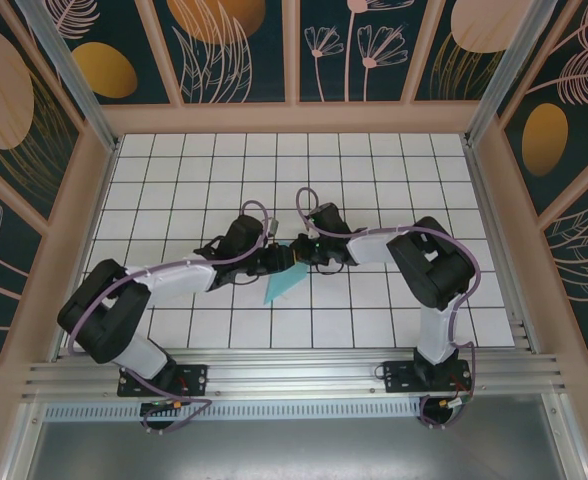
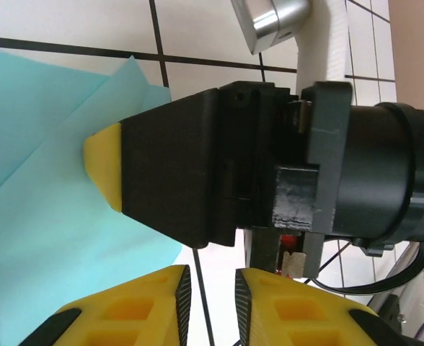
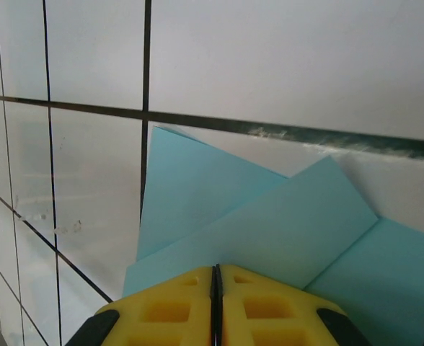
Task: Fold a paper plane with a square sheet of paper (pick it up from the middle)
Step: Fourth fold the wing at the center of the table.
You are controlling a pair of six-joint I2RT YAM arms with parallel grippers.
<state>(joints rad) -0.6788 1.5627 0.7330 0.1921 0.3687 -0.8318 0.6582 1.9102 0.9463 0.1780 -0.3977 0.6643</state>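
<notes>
Though bolted well apart at the near edge of the desk [image 1: 374, 330], reach inward and meet tool to tool near its middle. Left tool [image 2: 212, 275]: released, yellow fingers [image 2: 125, 313] slightly parted, with white tile and a dark grout line visible through the gap and nothing between. Right tool [image 3: 217, 272]: clenched, fingers [image 3: 161, 310] pressed flat together, tip down on the paper [image 3: 270, 223]; cannot tell whether a layer is pinched. Paper turquoise and creased, with folded flaps overlapping. Lies on the white tiles just nearer than both tools, far corner up at their tips. From the left wrist, shows the right tool's yellow tip touching a flap near its edge. Beyond, white tiles running to the patterned back wall [image 1: 294, 50].
</notes>
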